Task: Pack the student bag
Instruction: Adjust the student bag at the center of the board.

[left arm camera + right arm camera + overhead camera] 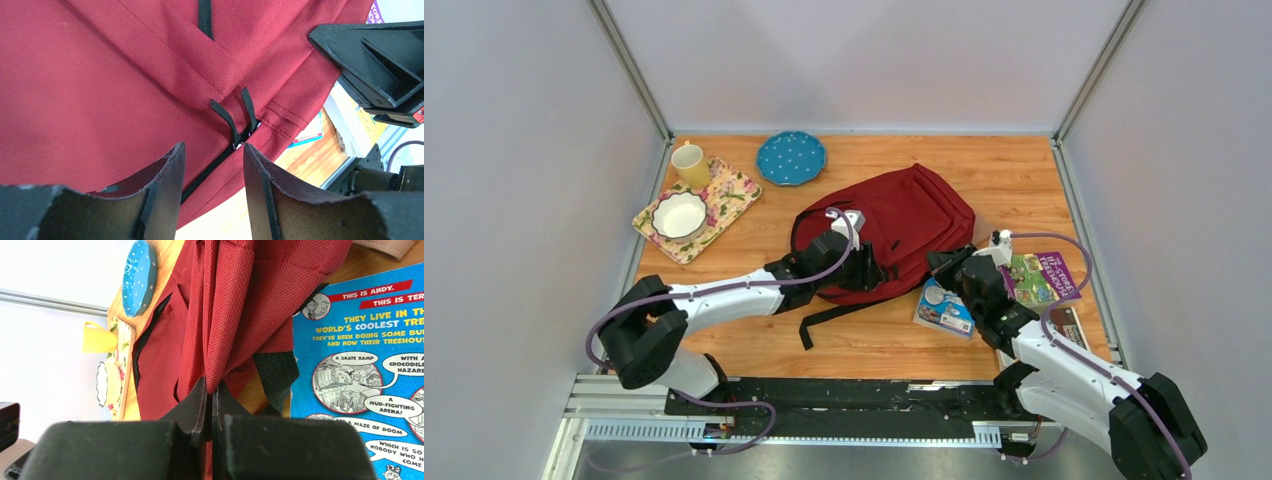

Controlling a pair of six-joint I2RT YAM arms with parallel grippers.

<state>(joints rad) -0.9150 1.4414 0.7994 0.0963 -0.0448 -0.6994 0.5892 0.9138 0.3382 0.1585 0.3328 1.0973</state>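
Observation:
The student bag (904, 225) is a dark red backpack lying in the middle of the table. My left gripper (871, 270) is open just above its near edge. In the left wrist view its fingers (165, 185) straddle the black zipper line, just short of two black zipper pulls (235, 122). My right gripper (946, 264) is shut on a fold of the bag's red fabric (212, 340) at its near right corner and pulls it up. A blue comic book (946, 308) lies beside the bag, also seen in the right wrist view (360, 365).
A purple and green book (1039, 277) lies at the right edge. A floral tray (724, 195) at the back left carries a white bowl (679, 214) and a yellow mug (690, 164). A blue dotted plate (791, 157) sits at the back. A black strap (824, 320) trails towards me.

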